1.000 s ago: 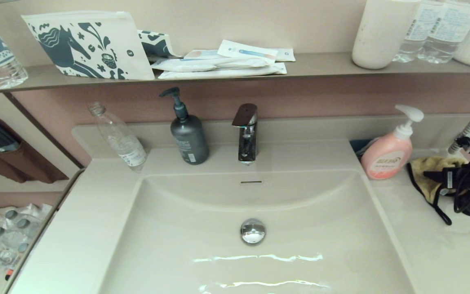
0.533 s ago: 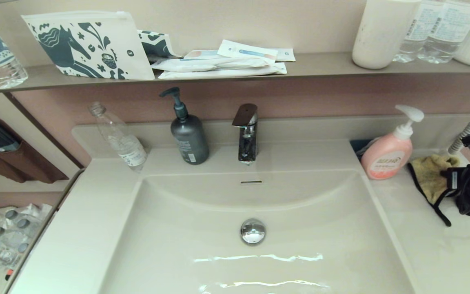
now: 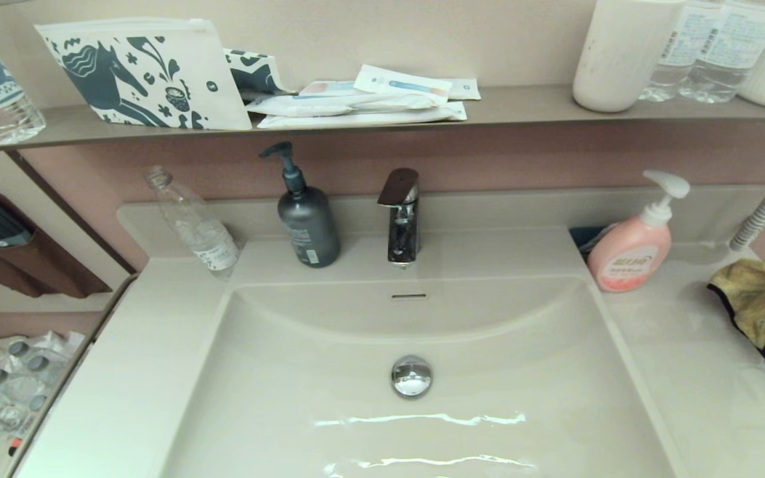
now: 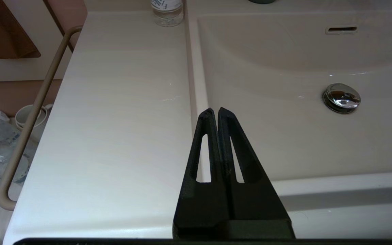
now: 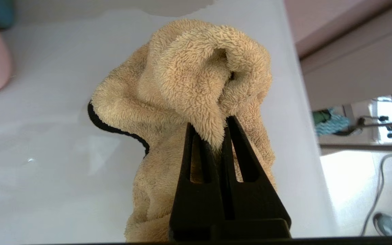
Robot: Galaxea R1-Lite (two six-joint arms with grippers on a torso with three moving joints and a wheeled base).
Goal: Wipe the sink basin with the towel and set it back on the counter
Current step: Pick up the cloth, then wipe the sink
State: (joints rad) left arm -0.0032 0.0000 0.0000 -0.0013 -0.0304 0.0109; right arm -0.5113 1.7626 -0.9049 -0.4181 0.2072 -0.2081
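Pinching a fold of the towel (image 5: 182, 85), the right gripper (image 5: 216, 136) hovers over the counter (image 3: 675, 372). Lower fully before releasing (left gripper (image 4: 214, 114) idle, closed).

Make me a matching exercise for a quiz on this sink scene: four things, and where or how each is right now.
Things:
1. towel
2. pink soap bottle
3. grey soap bottle
4. left gripper

States:
A. beside the tap, on its left
B. pinched by the right gripper
C. shut on nothing, over the sink basin's edge
D. on the counter, right of the basin

Pairs: 1-B, 2-D, 3-A, 4-C
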